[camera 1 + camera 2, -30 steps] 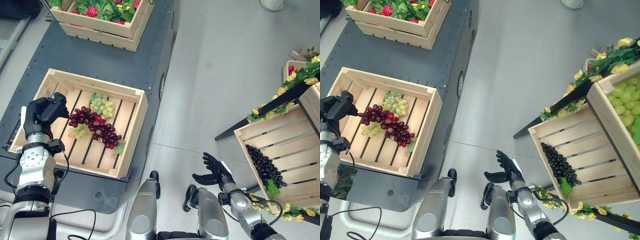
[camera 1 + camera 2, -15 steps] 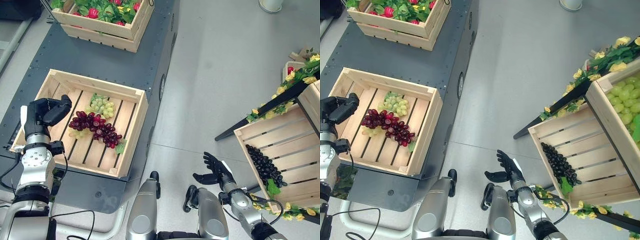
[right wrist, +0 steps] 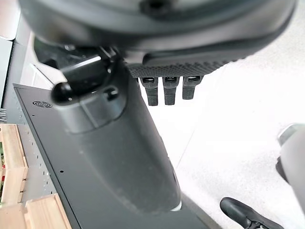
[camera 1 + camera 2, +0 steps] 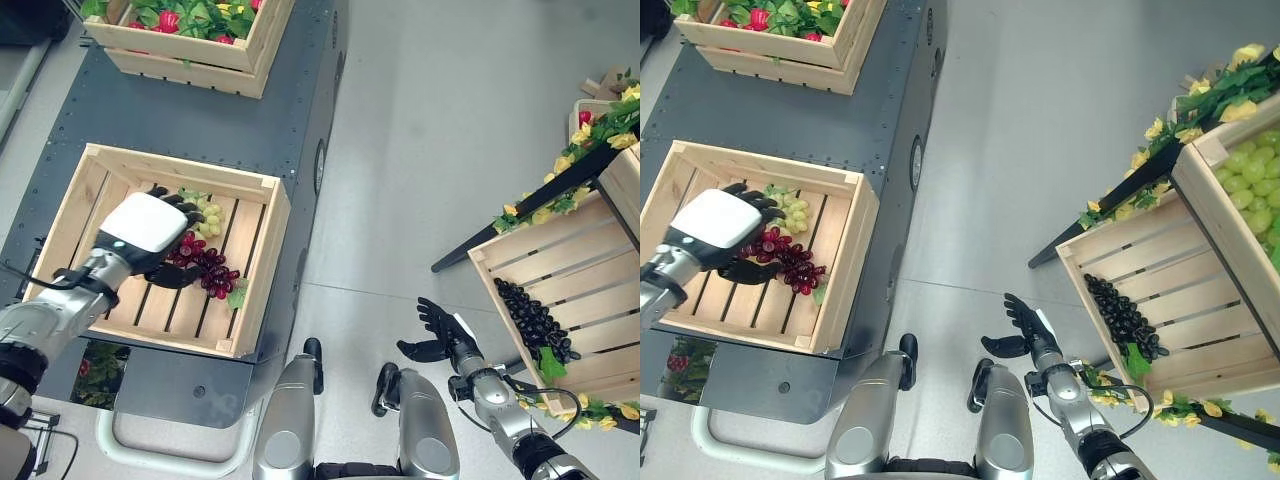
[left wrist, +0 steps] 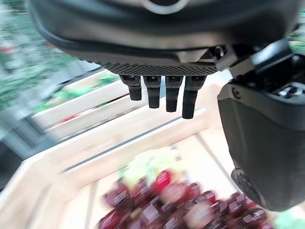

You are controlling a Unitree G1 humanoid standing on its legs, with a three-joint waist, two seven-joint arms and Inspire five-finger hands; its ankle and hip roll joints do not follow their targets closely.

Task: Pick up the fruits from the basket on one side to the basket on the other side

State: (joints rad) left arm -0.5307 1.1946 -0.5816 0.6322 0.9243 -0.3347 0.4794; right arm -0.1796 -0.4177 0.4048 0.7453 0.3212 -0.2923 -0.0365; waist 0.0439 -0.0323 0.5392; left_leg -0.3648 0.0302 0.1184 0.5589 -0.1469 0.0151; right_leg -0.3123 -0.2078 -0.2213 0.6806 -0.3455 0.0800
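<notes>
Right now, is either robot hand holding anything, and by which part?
Nothing is held. The left robot hand hovers open above the red grapes in the crate; the right robot hand hangs open over the floor.

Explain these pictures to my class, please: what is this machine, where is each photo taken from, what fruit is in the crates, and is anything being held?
This is a two-legged humanoid robot with fingered hands. Two pictures come from cameras in its head, looking down; the other two come from cameras on its wrists, looking along each hand.

On a dark platform at its left stands a wooden crate with red grapes and green grapes. The left hand hangs open just above the red bunch; its wrist picture shows spread fingers over the grapes, not gripping them.

At its right, a tilted crate holds black grapes. The right hand waits open above the floor, holding nothing. A farther crate holds red fruit among leaves.
</notes>
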